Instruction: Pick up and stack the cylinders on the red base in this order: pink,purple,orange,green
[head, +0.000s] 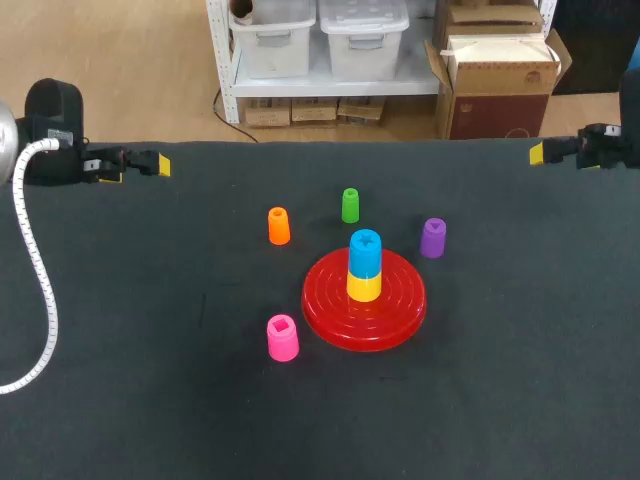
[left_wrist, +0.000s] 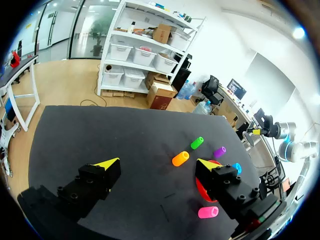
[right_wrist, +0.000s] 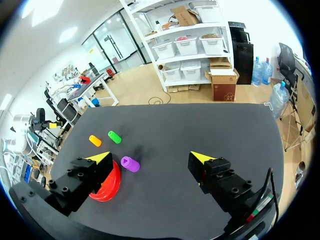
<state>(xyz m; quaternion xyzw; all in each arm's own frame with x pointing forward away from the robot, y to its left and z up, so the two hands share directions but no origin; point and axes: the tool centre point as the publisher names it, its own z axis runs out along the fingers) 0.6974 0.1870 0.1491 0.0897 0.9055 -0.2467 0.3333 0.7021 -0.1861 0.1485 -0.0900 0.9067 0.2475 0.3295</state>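
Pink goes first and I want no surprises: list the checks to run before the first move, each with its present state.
1. Left gripper open and empty: ok.
2. Right gripper open and empty: ok.
3. Pink cylinder standing free beside the red base: ok.
4. Stacking spot on the base free: not ok; a yellow cylinder with a blue cylinder on top stands there.
5. Purple cylinder, orange cylinder and green cylinder apart on the table: ok.
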